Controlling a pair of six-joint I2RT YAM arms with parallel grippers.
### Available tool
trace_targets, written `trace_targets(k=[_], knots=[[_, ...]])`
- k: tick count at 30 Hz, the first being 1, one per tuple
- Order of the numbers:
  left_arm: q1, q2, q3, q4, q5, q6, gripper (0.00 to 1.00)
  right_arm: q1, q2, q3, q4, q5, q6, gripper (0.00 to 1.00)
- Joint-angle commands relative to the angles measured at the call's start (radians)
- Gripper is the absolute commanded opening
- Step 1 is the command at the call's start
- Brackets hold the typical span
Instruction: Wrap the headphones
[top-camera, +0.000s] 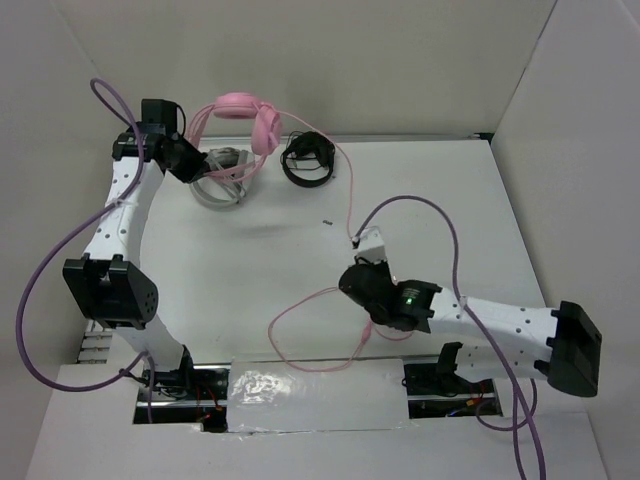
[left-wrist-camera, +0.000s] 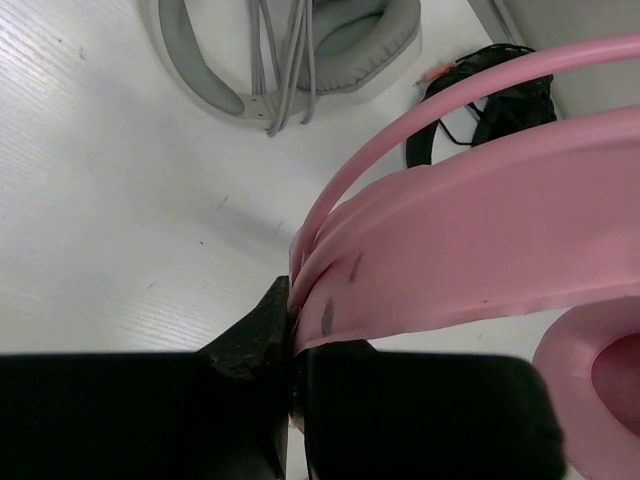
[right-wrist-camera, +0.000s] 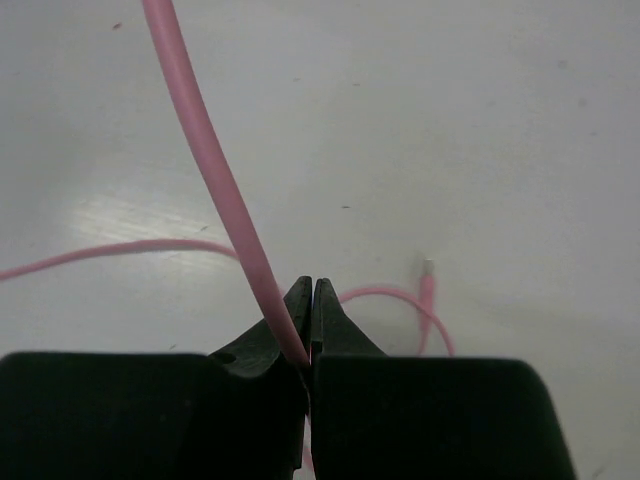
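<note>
Two grasps are being shown. The pink headphones (top-camera: 262, 130) are being clenched by their headband in the left gripper (top-camera: 188, 160) at the far left, over the grey-white headphones (top-camera: 215, 190). Their cable (top-camera: 350, 195) is being pinched by the right gripper (top-camera: 357, 240) near the middle of the table (top-camera: 440, 200), with slack lying nearer.

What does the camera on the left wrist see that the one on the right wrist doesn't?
Left wrist only: the left pincer shut on the pink headband, a pink earcup, plus grey-white headphones and black headphones lying behind. Right wrist only: the right pincer shut on the thin pink cable, its plug lying nearby. Both: a shut pincer holding part of the pink headphones, above the white table.
</note>
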Motion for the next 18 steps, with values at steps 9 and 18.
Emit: trace_targets(k=[9,18], knots=[[0.026,0.008,0.148,0.003,0.097,-0.049,0.00,0.055,0.315,0.011,0.319,-0.412,-0.117,0.00],[0.023,0.011,0.207,0.028,0.157,-0.043,0.00,0.279,0.716,0.278,0.255,-0.432,-0.220,0.00]])
